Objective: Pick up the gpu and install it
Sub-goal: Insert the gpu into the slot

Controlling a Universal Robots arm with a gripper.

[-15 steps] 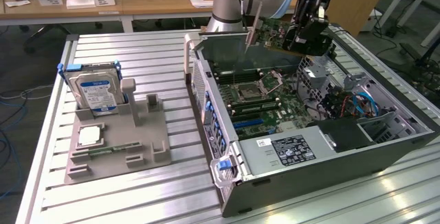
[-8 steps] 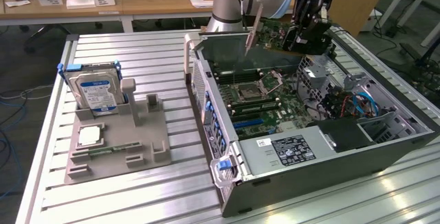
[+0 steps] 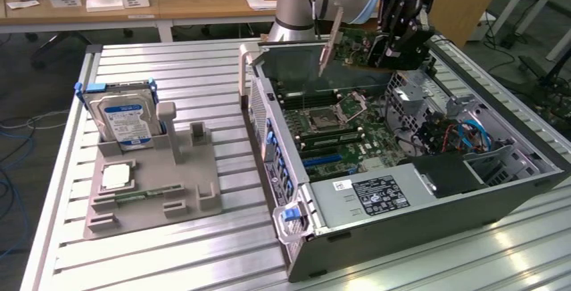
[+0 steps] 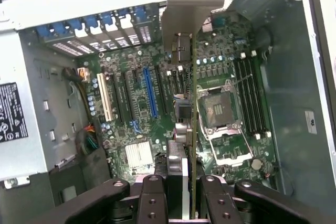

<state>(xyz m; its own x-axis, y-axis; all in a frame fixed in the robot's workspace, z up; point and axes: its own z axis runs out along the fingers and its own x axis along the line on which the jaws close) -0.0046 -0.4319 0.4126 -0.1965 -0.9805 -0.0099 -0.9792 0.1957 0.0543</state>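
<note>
The gripper [image 3: 394, 42] is closed on the graphics card [image 3: 354, 50], its dark fingers [image 4: 152, 203] pinching the board from both sides. The card hangs upright in the air over the far end of the open computer case [image 3: 419, 237], with its metal bracket [image 3: 328, 45] pointing down towards the case's back wall. So the pick-up is done and the work stands at the install step, with the card above the main board [image 3: 348, 137] and clearly not seated. From the wrist view the card [image 4: 192, 124] is seen edge-on, running across the board between the row of black slots [image 4: 173, 82] and the processor socket [image 4: 218, 111]. The long blue slot [image 4: 148, 93] lies a little way off to one side of it. I cannot tell which slot the card is meant for. To my eye, seating it calls for the card's lower edge to sit squarely over one slot and parallel to it, with the bracket sliding into the opening at the back wall, before a straight push down. The things to keep clear of are the socket's raised frame just beside the card, the memory sticks [image 4: 249, 98] beyond it, and the bundle of blue and red cables [image 3: 455, 134] near the drive bays. The power supply [image 3: 384, 194] sits well apart at the near end. Outside the case, a hard drive [image 3: 125, 120] stands in a grey holder [image 3: 178, 170] on the slatted table [image 3: 160, 70], out of the way.
</note>
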